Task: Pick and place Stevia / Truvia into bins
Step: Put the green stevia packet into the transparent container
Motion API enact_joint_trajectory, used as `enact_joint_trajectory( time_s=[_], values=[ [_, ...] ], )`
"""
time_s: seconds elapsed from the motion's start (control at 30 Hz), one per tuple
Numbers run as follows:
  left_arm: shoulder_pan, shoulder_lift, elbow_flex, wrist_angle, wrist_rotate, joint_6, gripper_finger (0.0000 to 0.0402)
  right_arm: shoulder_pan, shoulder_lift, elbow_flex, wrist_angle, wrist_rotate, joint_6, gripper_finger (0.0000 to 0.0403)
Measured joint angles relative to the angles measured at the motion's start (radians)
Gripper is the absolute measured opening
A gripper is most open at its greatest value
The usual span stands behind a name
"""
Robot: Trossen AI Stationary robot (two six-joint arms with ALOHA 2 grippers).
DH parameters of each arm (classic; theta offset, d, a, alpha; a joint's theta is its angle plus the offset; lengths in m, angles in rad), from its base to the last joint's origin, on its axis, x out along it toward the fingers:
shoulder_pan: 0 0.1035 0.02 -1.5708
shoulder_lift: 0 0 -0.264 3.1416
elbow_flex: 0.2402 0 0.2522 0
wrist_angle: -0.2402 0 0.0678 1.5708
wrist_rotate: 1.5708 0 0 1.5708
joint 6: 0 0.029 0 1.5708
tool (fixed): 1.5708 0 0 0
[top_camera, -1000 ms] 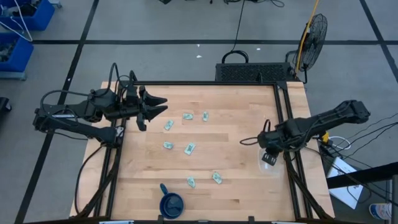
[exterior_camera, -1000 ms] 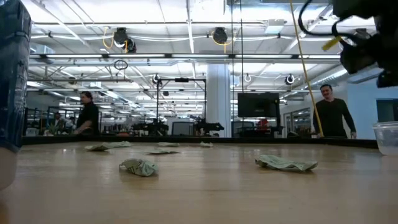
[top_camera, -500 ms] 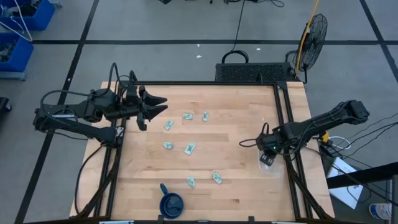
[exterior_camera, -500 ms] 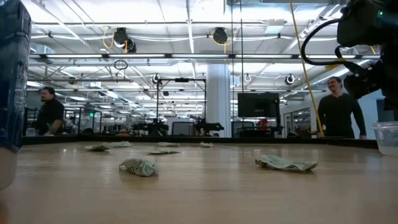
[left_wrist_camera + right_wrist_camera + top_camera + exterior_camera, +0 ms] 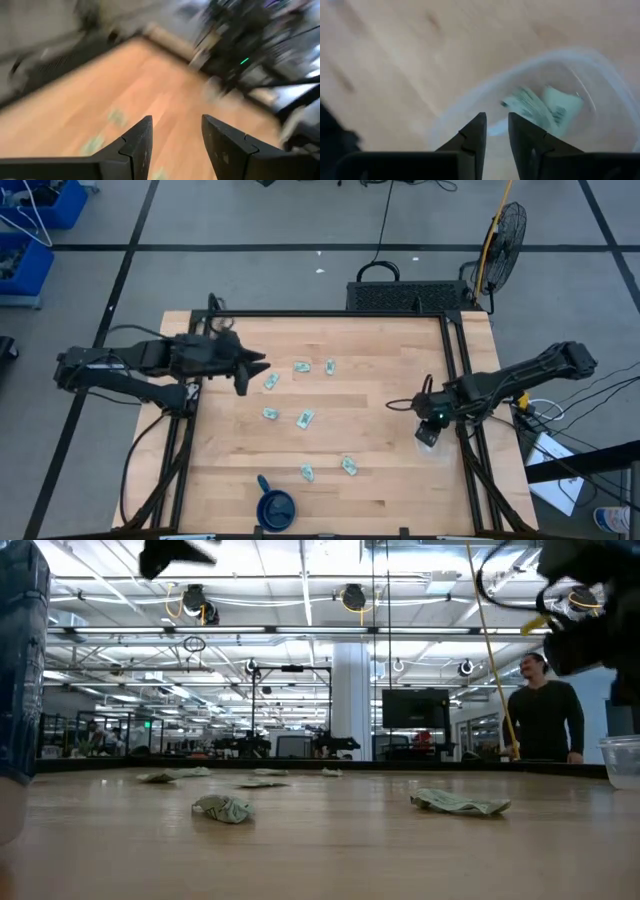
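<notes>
Several pale green and white sachets lie flat on the wooden table, among them one, another and one nearer the front; several show in the low view. The clear tub stands at the table's right edge, and two sachets lie inside it. My right gripper hovers just above the tub, its fingers a narrow gap apart with nothing between them. My left gripper is open, in the air over the table's far left part, left of the sachets.
A dark blue mug stands near the table's near edge and fills the low view's left side. Black frame rails run along the table's left and right edges. A person stands in the room beyond the table.
My left gripper has swung a little toward the table's right and near side, toward the sachets, and has turned about its wrist; it now shows at the top of the low view. My right gripper has stayed over the tub.
</notes>
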Motion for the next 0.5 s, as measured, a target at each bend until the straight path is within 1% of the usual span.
enact_joint_trajectory(
  time_s=[0.13,0.23,0.27,0.37,0.43,0.5],
  values=[
    [0.000,0.058,0.000,-0.176,-0.032,-0.128,0.0175,0.000,-0.029,0.100,0.015,0.007,-0.029,0.0062],
    [0.000,0.122,0.000,-0.258,-0.037,-0.211,0.0175,0.000,-0.038,0.170,0.105,0.086,-0.075,0.0055],
    [0.000,0.146,0.000,-0.284,-0.036,-0.227,0.0175,0.000,-0.040,0.185,0.168,0.125,-0.096,0.0055],
    [0.001,0.230,-0.004,-0.324,-0.041,-0.213,0.0175,-0.013,-0.040,0.194,0.441,0.225,-0.169,0.0058],
    [0.002,0.286,-0.027,-0.328,-0.062,-0.194,0.0175,-0.030,-0.036,0.192,0.621,0.266,-0.244,0.0060],
    [0.007,0.338,-0.048,-0.320,-0.078,-0.200,0.0175,-0.054,-0.031,0.186,0.755,0.289,-0.324,0.0063]
  ],
)
